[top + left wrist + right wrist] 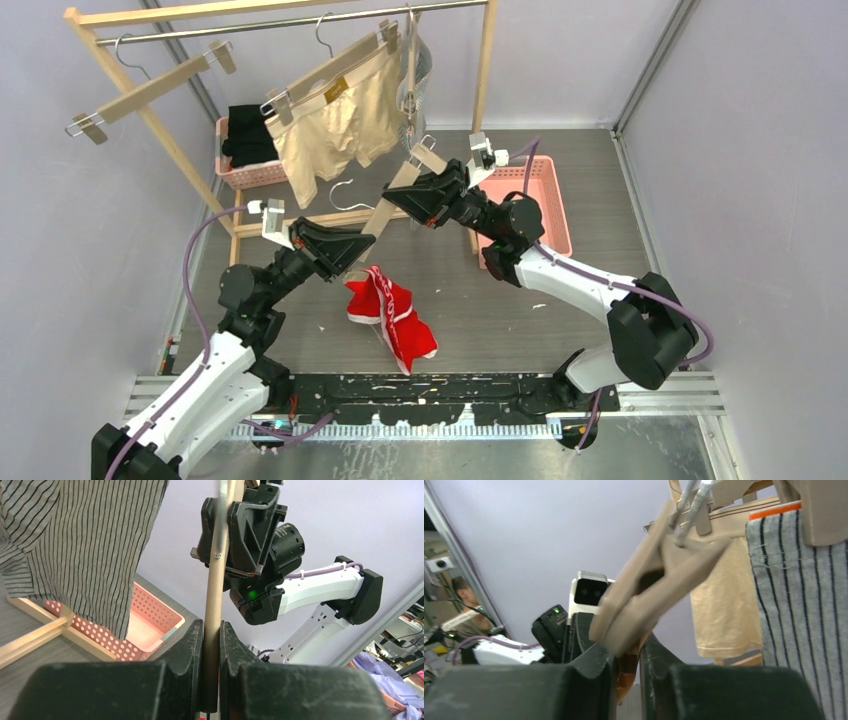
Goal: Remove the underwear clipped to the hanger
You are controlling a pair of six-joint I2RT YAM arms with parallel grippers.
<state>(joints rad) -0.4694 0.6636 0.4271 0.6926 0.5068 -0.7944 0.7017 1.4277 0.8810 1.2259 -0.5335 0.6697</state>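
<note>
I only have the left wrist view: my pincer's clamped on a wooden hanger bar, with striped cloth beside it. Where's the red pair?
Observer: The red underwear hangs from the lower end of the hanger you hold.
Operator: What is the right pincer gripping?
Observer: The right pincer is shut on that hanger's wooden clip; no cloth shows in it.
Operator: And the cream pair?
Observer: The cream underwear hangs clipped to a second hanger on the rail.

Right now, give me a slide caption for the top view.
Left tool and right tool grip one wooden hanger over red underwear; cream underwear hangs clipped on the rack.
</note>
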